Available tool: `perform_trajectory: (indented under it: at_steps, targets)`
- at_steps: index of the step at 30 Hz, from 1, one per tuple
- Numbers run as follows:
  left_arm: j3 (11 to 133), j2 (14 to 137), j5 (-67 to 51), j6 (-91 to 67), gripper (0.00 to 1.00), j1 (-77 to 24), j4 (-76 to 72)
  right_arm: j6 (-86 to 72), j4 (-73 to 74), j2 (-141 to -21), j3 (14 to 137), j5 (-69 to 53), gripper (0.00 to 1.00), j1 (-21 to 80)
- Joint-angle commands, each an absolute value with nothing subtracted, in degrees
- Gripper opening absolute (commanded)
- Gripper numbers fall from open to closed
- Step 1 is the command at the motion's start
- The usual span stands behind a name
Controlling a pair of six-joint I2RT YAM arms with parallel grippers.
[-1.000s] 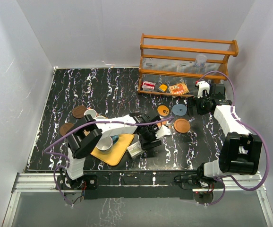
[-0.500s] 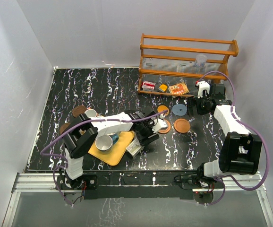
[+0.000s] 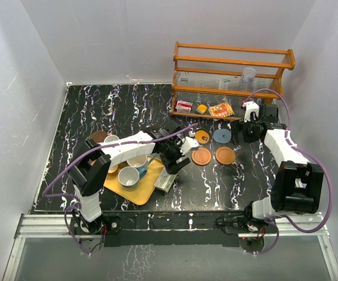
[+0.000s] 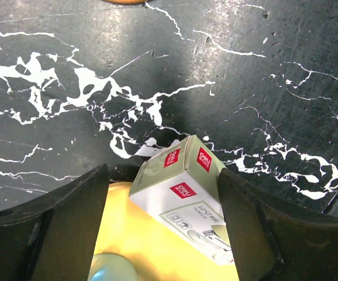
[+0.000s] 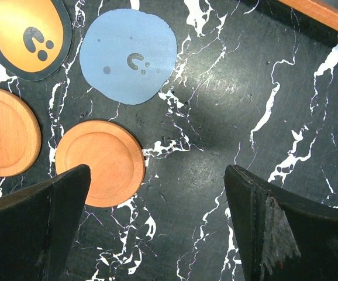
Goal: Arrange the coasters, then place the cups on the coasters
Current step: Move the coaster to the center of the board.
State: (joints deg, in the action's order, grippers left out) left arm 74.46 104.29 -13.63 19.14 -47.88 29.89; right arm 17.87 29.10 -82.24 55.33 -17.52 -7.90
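Four coasters lie right of centre: an orange one with a black rim (image 3: 202, 136) (image 5: 27, 35), a grey-blue one (image 3: 221, 136) (image 5: 128, 55), and two orange-brown wooden ones (image 3: 202, 157) (image 3: 226, 155) (image 5: 100, 163). A dark brown coaster (image 3: 97, 137) shows at the left beside a white cup (image 3: 111, 140). Two cups (image 3: 137, 161) (image 3: 128, 175) stand on the yellow tray (image 3: 142, 190). My left gripper (image 3: 175, 164) (image 4: 163, 228) is open and holds nothing, hovering over the tray's right corner. My right gripper (image 3: 238, 133) (image 5: 157, 228) is open over bare table beside the coasters.
A white box (image 3: 165, 183) (image 4: 183, 199) lies at the tray's corner, under my left jaws. A wooden rack (image 3: 233, 64) stands at the back right with a clear plastic cup (image 3: 248, 74) in it and small packets (image 3: 221, 109) at its foot.
My left gripper opened wider and drew back left toward the tray. The right arm has stayed put.
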Motion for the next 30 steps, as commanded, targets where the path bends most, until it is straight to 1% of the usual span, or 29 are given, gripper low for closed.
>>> perform_trajectory:
  at_steps: [1, 6, 11, 16, 20, 25, 30]
  targets:
    - [77.42, 99.89, -15.08, 20.41, 0.82, -44.79, 33.73, 18.23, 27.95, -82.29, 56.93, -17.72, 0.98, -8.16]
    - [78.85, 98.93, -16.14, 20.65, 0.93, -43.34, 34.53, 18.17, 28.04, -82.39, 56.94, -17.64, 0.98, -8.1]
    - [79.46, 98.37, -17.3, 21.05, 0.99, -42.65, 35.29, 18.18, 28.04, -82.19, 56.89, -17.53, 0.98, -8.18]
    - [79.52, 97.79, -17.56, 20.97, 0.99, -42.01, 35.43, 18.22, 28.04, -82.17, 56.86, -17.49, 0.98, -8.19]
    - [80.12, 96.54, -16.98, 19.2, 0.96, -39.19, 34.62, 18.23, 28.04, -81.99, 56.94, -17.51, 0.98, -8.23]
    - [81.34, 94.39, -16.18, 16.95, 0.92, -32.35, 32.9, 18.17, 28.12, -81.85, 57.03, -17.73, 0.98, -8.19]
    - [81.96, 91.56, -15.99, 14.38, 0.89, -22.05, 31.12, 18.17, 28.15, -81.83, 57.1, -17.93, 0.98, -8.17]
